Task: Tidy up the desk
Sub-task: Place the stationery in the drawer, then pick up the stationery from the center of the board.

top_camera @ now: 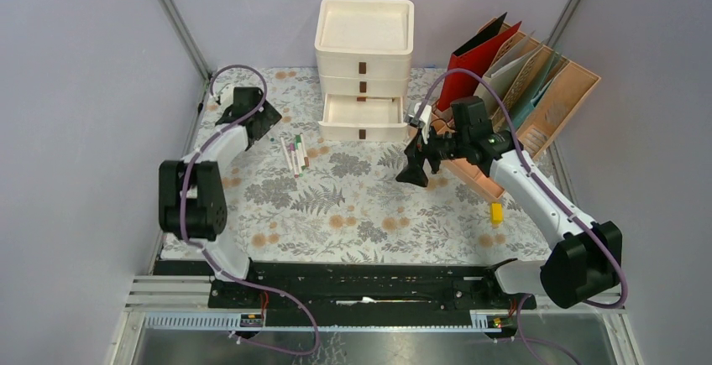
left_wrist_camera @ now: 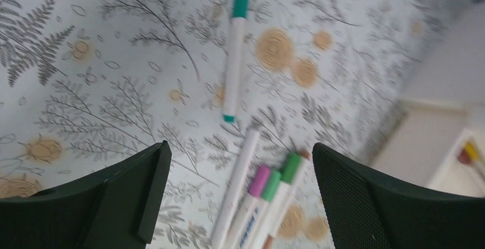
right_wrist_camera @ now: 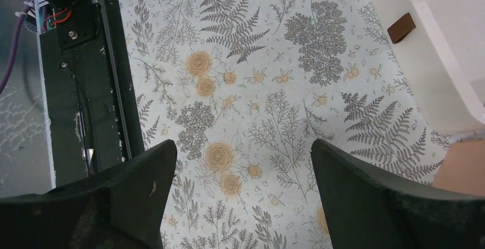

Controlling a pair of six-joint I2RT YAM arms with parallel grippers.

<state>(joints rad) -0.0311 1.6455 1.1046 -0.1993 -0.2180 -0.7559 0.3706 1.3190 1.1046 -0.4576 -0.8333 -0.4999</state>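
Left end effector [top_camera: 252, 113]: black fingers stand wide apart with nothing between them, poised above the far left of the bench [top_camera: 361, 214], a large rectangular tabletop under pale cloth printed with grey-green ferns and orange flowers, framed by metal rails. Right end effector [right_wrist_camera: 243, 169]: fingers likewise apart and empty, hanging over the cloth right of centre, just in front of the drawers. The bench fills the middle of the enclosure, with both arm bases bolted at its near edge.

On the cloth near the left end effector lies a single white marker with a green cap [left_wrist_camera: 234, 54]. Just beside it is a loose bundle of white markers with pink and green caps [top_camera: 295, 153], lying side by side. At the far edge stands a cream plastic three-drawer unit [top_camera: 364, 25], its lowest drawer [top_camera: 344, 128] pulled out. To its right, a tan slotted file rack [top_camera: 578, 88] holds a red folder [top_camera: 470, 67] and several grey-green ones. A small yellow block [top_camera: 496, 212] sits near the right edge.
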